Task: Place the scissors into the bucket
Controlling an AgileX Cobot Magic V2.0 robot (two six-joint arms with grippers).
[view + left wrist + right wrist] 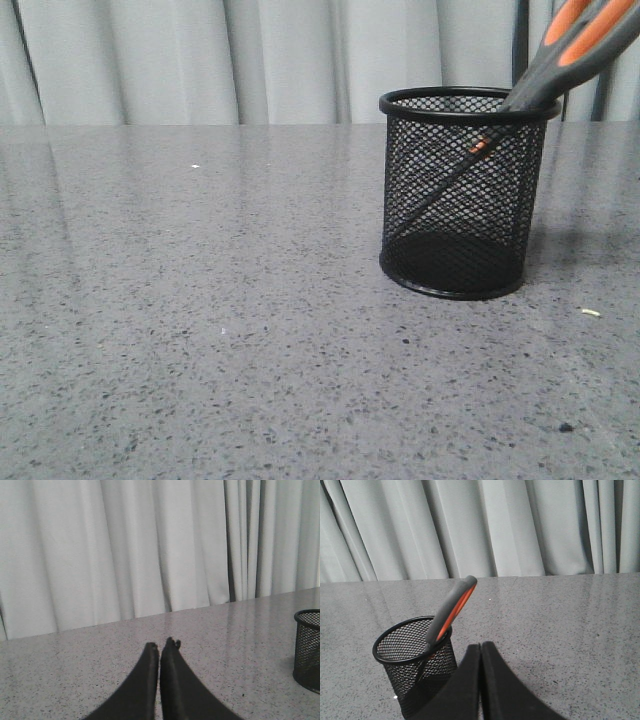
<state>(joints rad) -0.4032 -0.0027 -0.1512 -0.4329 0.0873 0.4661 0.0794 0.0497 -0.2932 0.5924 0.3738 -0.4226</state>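
Note:
The scissors [570,55] stand slanted inside the bucket [460,190], blades down in the mesh, grey and orange handles leaning out over the rim toward the right. In the right wrist view the scissors [451,611] lean on the rim of the bucket [415,665]. My right gripper [481,646] is shut and empty, beside the bucket and apart from the scissors. My left gripper [161,645] is shut and empty over bare table, with the bucket [308,647] off to one side. Neither gripper shows in the front view.
The grey speckled table [200,320] stretches out around the bucket. Pale curtains [250,55] hang behind its far edge. A small pale scrap [591,313] and a dark speck [566,427] lie near the front right.

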